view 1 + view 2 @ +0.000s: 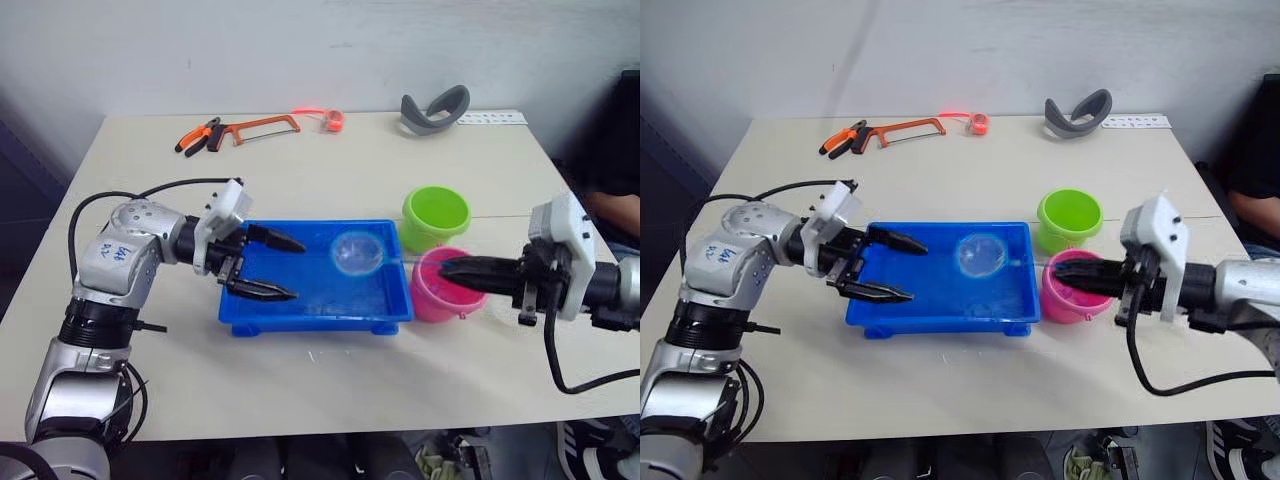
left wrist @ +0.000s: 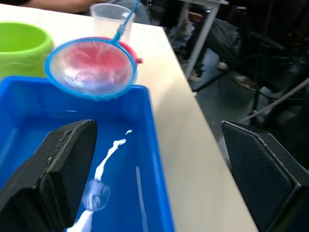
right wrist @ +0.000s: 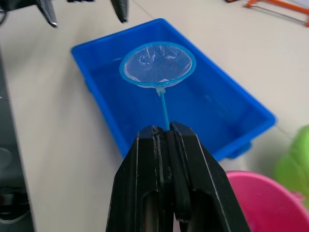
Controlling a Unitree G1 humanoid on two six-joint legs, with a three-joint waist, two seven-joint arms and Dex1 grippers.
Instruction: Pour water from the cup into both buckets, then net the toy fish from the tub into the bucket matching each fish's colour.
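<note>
Head views: the net (image 1: 356, 252) is held over the tub (image 1: 300, 318), its handle clamped in the right gripper (image 1: 455, 270) above the pink bucket (image 1: 432, 300). The left gripper (image 1: 275, 266) is spread, jaws empty. Left wrist view: the cup (image 2: 110, 17) is seen behind the net. Right wrist view: no fish can be made out, so netting seems near finished.
</note>
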